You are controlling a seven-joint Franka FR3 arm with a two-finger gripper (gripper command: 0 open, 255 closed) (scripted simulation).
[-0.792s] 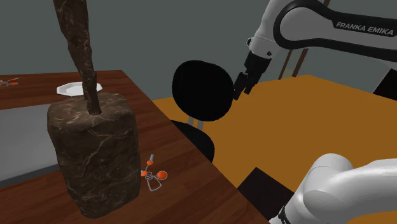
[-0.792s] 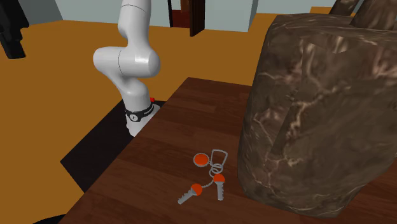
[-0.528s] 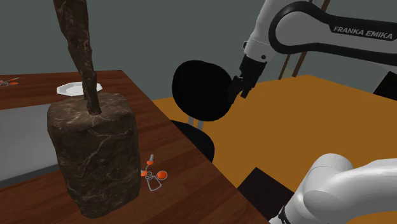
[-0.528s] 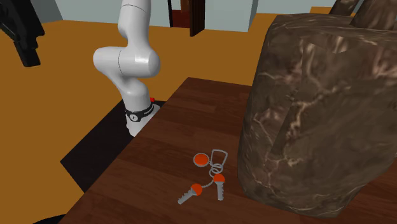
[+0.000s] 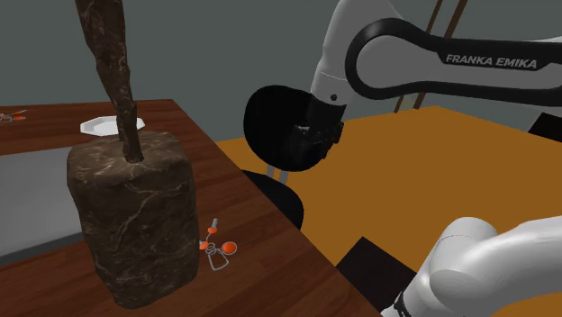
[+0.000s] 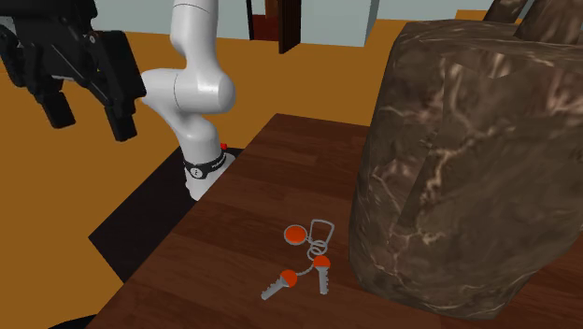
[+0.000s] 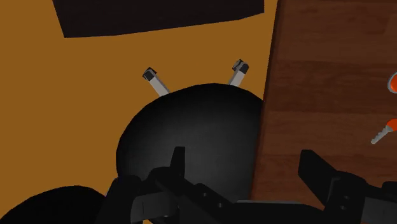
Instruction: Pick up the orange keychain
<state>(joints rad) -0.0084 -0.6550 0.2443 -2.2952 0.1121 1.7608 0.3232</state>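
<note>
Two black fingers of the end effector stood wide apart and held nothing, off the edge of the wooden surface and over a round black chair. The orange keychain lay flat on the surface, just beside the brown marbled block. A sound approach would likely bring the end effector above the keys and lower it from the open side, clear of the block.
</note>
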